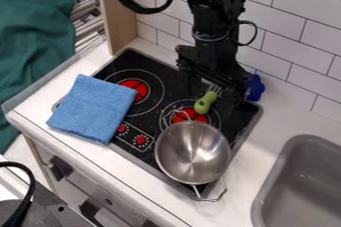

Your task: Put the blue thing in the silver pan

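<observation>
Over the back of the black stove, my gripper [213,89] hangs with its fingers spread open. A small dark-blue object [255,87] stands behind and right of it, partly hidden by the gripper, near the wall. A light-blue cloth [95,108] lies flat across the stove's left front corner and the counter edge. The silver pan [193,152], a round bowl shape with wire handles, rests on the front right of the stove, with its inside bare.
A green-handled utensil [205,102] lies between the gripper and the pan, over the right burner of the stove [174,80]. A grey sink [303,181] is at the lower right. The tiled wall [293,37] rises behind, and a wooden panel [118,14] stands at the back left.
</observation>
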Robot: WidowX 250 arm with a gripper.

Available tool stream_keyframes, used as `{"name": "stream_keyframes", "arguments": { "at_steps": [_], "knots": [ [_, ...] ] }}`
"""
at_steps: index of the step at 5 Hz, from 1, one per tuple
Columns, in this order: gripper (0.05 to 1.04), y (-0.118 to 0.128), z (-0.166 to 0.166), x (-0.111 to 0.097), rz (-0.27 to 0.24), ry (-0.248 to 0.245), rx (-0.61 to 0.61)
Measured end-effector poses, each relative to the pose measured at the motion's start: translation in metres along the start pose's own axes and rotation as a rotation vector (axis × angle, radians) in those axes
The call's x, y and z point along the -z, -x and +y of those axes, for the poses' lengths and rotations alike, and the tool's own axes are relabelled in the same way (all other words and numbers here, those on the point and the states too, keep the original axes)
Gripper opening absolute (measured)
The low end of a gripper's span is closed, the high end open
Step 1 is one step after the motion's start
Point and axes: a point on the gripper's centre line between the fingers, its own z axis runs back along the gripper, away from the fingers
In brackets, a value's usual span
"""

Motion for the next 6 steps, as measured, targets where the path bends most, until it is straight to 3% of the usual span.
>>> {"name": "stream_keyframes", "arguments": {
  "at_steps": [1, 2, 4, 5, 6],
  "knots": [
    [1.001, 0.005, -0.001, 0.008, 0.032, 0.000, -0.007],
    [1.001, -0.010, -0.008, 0.013, 0.017, -0.031, -0.031],
    [1.001, -0.050, -0.018, 0.038, -0.013, -0.018, -0.072],
    [1.001, -0.067, -0.020, 0.056, -0.063, -0.004, -0.051],
    [1.001, -0.073, -0.016, 0.068, -0.095, -0.025, -0.040]
  ]
}}
